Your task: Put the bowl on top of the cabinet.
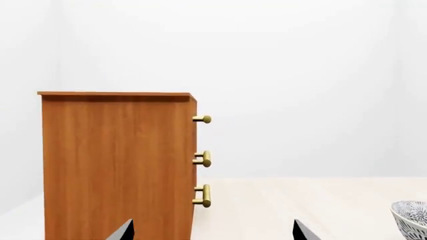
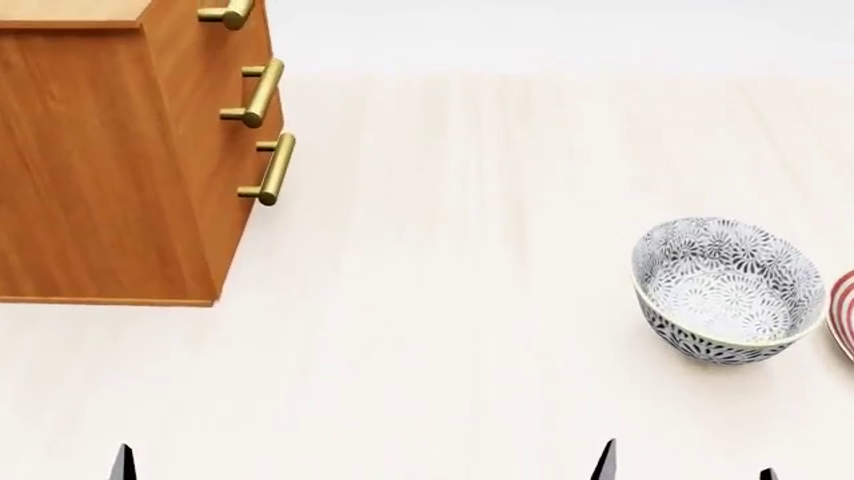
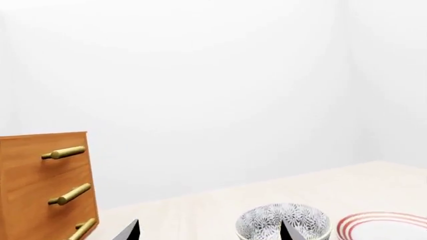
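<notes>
Only dark fingertips of each hand show, spread apart, bowl (image 2: pixel 727 288) free on table (image 2: pixel 454 330), plate (image 2: pixel 843 315) cropped.

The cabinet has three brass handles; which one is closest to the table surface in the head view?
The handle drawn lowest in the head view, on the cabinet; it sits below the other two and is the longest-looking bar, nearest the table.

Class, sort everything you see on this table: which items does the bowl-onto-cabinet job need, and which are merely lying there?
Needed for the job:
- bowl
- cabinet

Just lying about:
- red-ringed plate, beside the bowl
</notes>
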